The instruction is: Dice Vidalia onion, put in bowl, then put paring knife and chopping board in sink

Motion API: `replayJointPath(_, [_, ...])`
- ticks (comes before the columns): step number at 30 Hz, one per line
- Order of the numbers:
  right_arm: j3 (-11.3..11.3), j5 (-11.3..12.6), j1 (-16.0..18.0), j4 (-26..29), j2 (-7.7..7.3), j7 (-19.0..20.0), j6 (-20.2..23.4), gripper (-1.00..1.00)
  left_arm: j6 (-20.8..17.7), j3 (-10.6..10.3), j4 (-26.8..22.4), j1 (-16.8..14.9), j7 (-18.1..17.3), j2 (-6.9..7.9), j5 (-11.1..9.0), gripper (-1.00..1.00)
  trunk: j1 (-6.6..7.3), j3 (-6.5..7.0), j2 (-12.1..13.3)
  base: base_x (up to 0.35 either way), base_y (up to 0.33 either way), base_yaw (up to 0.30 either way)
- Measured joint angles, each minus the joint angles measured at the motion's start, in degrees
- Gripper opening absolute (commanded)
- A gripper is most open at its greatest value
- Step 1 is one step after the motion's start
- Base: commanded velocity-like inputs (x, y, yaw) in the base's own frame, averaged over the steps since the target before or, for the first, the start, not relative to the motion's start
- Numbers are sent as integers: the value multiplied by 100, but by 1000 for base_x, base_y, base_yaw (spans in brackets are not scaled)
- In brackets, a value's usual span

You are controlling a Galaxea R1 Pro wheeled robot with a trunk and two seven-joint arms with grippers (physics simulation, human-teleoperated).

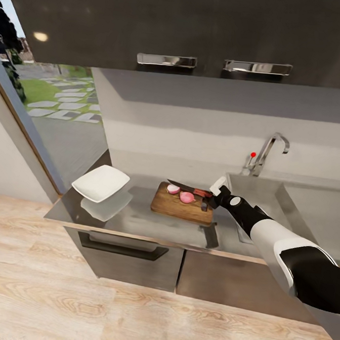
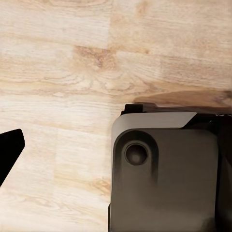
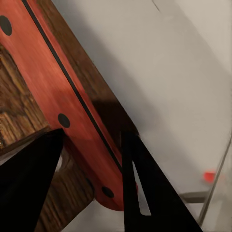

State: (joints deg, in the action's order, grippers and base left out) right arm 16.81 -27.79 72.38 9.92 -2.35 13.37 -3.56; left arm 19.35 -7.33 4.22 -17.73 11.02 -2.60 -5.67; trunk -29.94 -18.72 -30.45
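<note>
The brown wooden chopping board (image 1: 180, 205) lies on the light-grey countertop (image 1: 136, 218), just left of the sink (image 1: 262, 196). Two pinkish onion pieces (image 1: 187, 197) rest on the board's far part. My right gripper (image 1: 209, 199) is at the board's right end, shut on the red handle of the paring knife (image 1: 203, 193), whose dark blade points left over the onion. In the right wrist view the red handle (image 3: 63, 92) runs between both black fingers (image 3: 29, 183), above the board (image 3: 14, 111). The white square bowl (image 1: 100, 183) sits at the counter's left end. My left gripper's fingertip (image 2: 9, 152) hangs over the floor.
A chrome faucet (image 1: 267, 151) with a small red knob (image 1: 252, 155) stands behind the sink. Dark wall cabinets (image 1: 200, 30) hang overhead. A glass door (image 1: 38, 95) is at the left. The left wrist view shows the wooden floor (image 2: 72, 63) and my dark base (image 2: 164, 174).
</note>
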Motion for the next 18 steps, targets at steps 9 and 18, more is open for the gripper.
replayJointPath(9, [-21,14,5,52,-1,-18,6,-100,0,0,0,1,0,0,0,100,2,-81,-4,0,0,0])
replayJointPath(18, [-11,6,5,222,-1,-14,6,-100,0,0,0,1,0,0,0,100,2,-164,-3,0,0,0])
